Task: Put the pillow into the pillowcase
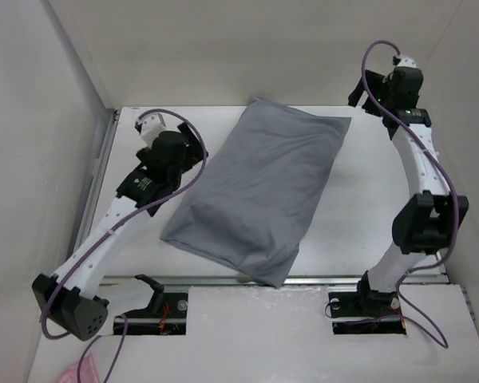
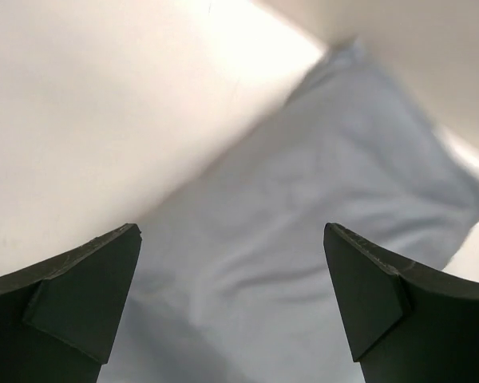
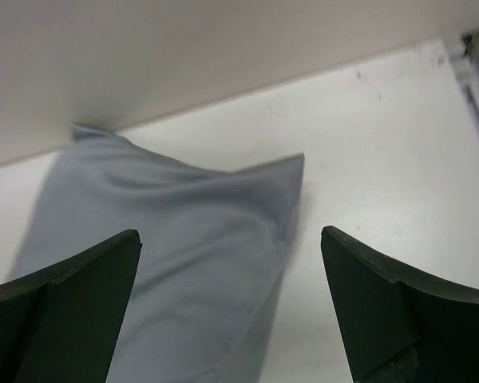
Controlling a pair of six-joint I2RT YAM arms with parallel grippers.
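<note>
The grey pillowcase lies full and puffy on the white table, running diagonally from the back wall to the near edge. No white of the pillow shows anywhere; it is hidden. My left gripper hovers at the pillowcase's left side, open, with only grey cloth under its spread fingers. My right gripper hangs open near the far right corner of the pillowcase, its jaws wide apart above that corner and the bare table.
White enclosure walls stand close on the left, back and right. A metal rail runs along the table's left edge. A pink scrap lies at the near left, beside the left arm's base.
</note>
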